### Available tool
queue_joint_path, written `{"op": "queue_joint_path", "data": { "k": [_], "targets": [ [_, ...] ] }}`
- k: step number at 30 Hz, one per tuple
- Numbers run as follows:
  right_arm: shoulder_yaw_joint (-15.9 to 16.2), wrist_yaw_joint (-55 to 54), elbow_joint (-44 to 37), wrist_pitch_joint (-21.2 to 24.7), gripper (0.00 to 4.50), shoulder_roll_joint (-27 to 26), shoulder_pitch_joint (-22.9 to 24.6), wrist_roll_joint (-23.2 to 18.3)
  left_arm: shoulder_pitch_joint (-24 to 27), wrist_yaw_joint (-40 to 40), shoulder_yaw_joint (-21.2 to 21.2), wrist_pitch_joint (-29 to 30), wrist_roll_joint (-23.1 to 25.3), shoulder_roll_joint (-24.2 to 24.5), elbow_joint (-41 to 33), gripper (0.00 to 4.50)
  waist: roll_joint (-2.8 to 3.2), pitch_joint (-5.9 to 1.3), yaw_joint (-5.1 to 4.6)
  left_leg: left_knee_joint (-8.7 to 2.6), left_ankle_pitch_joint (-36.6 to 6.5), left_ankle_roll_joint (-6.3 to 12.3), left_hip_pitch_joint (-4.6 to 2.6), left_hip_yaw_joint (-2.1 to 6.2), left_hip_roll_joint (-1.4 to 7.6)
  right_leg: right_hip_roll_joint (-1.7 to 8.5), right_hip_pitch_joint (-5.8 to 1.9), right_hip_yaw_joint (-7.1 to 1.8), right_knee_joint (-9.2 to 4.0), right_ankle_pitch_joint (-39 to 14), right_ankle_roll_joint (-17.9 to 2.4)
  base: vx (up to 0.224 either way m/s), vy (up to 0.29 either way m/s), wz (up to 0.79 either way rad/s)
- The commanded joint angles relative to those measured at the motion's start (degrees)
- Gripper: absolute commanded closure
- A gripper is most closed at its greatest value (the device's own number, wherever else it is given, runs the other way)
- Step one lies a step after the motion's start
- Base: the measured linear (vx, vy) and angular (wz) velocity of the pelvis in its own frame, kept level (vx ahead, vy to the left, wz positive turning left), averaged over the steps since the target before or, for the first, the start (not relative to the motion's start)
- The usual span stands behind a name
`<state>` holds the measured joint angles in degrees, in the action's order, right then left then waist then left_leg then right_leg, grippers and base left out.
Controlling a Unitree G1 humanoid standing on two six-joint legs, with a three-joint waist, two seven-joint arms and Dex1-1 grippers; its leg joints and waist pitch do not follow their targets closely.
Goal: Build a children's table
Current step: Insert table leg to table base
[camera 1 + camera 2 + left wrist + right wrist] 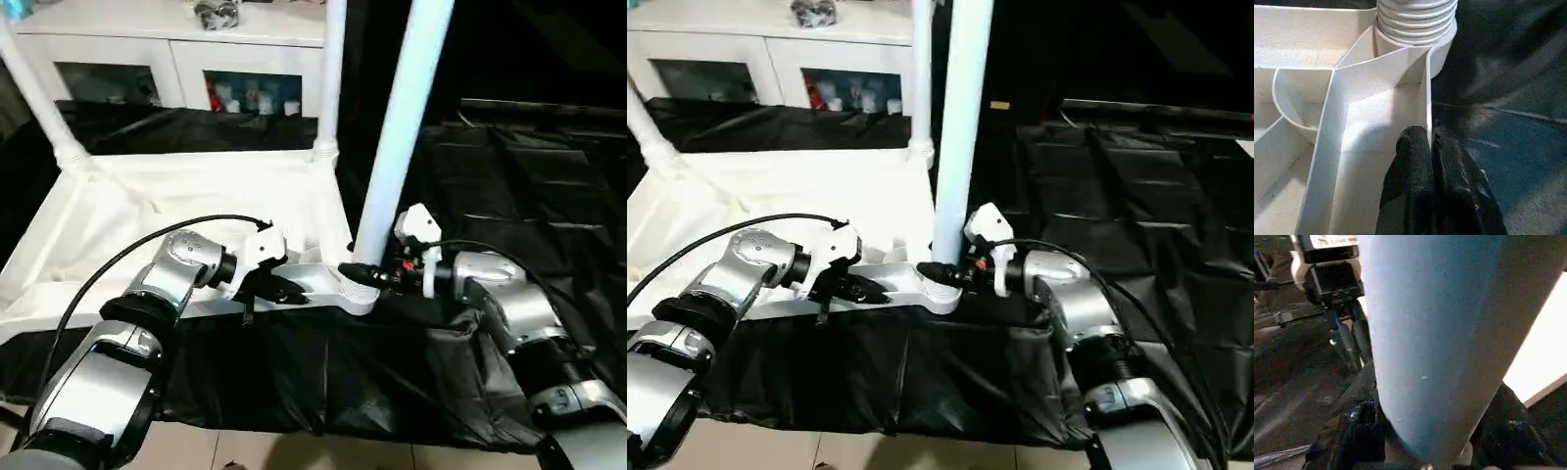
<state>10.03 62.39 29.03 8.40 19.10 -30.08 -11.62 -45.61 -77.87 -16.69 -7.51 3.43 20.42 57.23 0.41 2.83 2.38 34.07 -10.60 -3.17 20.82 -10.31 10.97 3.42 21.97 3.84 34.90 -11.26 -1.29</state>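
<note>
The white tabletop lies upside down on black cloth, ribs facing up. White tube legs stand in its two far corner sockets. A third leg stands upright in the near right socket, whose threaded collar appears in the left wrist view. My right gripper is shut on this leg just above the socket, one finger on each side of the tube. My left gripper is shut on the tabletop's near rim wall, a hand's width left of that socket.
A white glass-door cabinet stands behind the tabletop, with small items on top. Wrinkled black cloth covers the surface to the right and hangs over the near edge. Light floor tiles show below. A black cable loops over my left forearm.
</note>
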Motion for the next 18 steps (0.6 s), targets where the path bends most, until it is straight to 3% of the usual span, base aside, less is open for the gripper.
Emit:
{"op": "queue_joint_path", "data": {
  "k": [1, 8, 11, 12, 14, 15, 18],
  "targets": [
    [4.6, 2.9, 2.7, 2.0, 2.62, -0.6, 3.5, 1.7, -1.2, -2.6, 0.3, -1.6, -1.2, -0.1, -1.7, 4.50, 0.15, -3.14, 0.39, -4.49, -14.8, 1.67, -0.73, 0.93, 2.87, 5.19, -2.07, -3.13, -4.93, -14.7, -13.2, 0.000, 0.000, 0.00],
    [5.0, 2.8, 3.6, -0.4, 2.62, -0.9, 3.8, 3.2, -1.4, -2.1, -0.8, -2.0, 0.4, -0.3, -0.7, 4.50, 0.40, -3.01, 0.67, -4.63, -15.7, 1.09, -0.85, 0.92, 2.88, 5.29, -2.02, -3.11, -4.97, -15.5, -13.6, 0.000, 0.000, 0.00],
    [3.7, -0.7, 4.8, -1.1, 2.62, -2.0, 3.4, 3.6, -2.4, 1.5, 0.1, -0.6, 0.8, -1.1, 0.5, 4.50, 0.31, -2.64, 0.56, -4.77, -18.1, 0.49, -1.11, 1.00, 2.81, 5.42, -1.73, -3.14, -5.53, -20.5, -12.6, 0.000, 0.000, 0.00],
    [2.0, -4.6, 6.3, -1.7, 2.62, -3.0, 2.8, 3.8, -3.1, 4.4, 0.7, 0.7, 1.1, -1.7, 1.1, 4.50, 0.26, -2.35, 0.45, -4.81, -20.4, -0.13, -1.48, 1.19, 2.73, 5.49, -1.40, -3.13, -6.04, -25.7, -11.2, 0.000, 0.000, 0.00],
    [0.4, -8.6, 7.9, -2.0, 2.62, -4.0, 2.0, 4.1, -3.6, 6.1, 1.3, 2.1, 0.9, -2.3, 1.4, 4.50, 0.27, -2.33, 0.24, -4.78, -21.8, -0.85, -1.75, 1.35, 2.62, 5.58, -1.08, -3.06, -6.30, -28.9, -10.3, 0.000, 0.000, 0.00],
    [-2.2, -15.0, 11.0, -2.0, 2.62, -5.5, 0.4, 4.3, -4.4, 9.9, 2.4, 4.5, 0.7, -3.4, 1.5, 4.50, 0.20, -2.21, 0.03, -4.79, -22.6, -1.23, -1.76, 1.60, 2.47, 5.63, -0.99, -2.91, -6.60, -31.8, -9.2, -0.051, 0.002, -0.05],
    [-4.5, -20.8, 14.4, -1.9, 2.62, -6.9, -1.6, 4.1, -5.2, 14.2, 3.5, 7.6, 0.4, -4.9, 1.3, 4.50, 0.12, -2.08, -0.89, -4.74, -24.5, -1.44, -1.79, 1.97, 2.35, 5.69, -0.85, -2.41, -7.27, -36.6, -6.9, -0.039, 0.007, -0.06]
  ]
}}
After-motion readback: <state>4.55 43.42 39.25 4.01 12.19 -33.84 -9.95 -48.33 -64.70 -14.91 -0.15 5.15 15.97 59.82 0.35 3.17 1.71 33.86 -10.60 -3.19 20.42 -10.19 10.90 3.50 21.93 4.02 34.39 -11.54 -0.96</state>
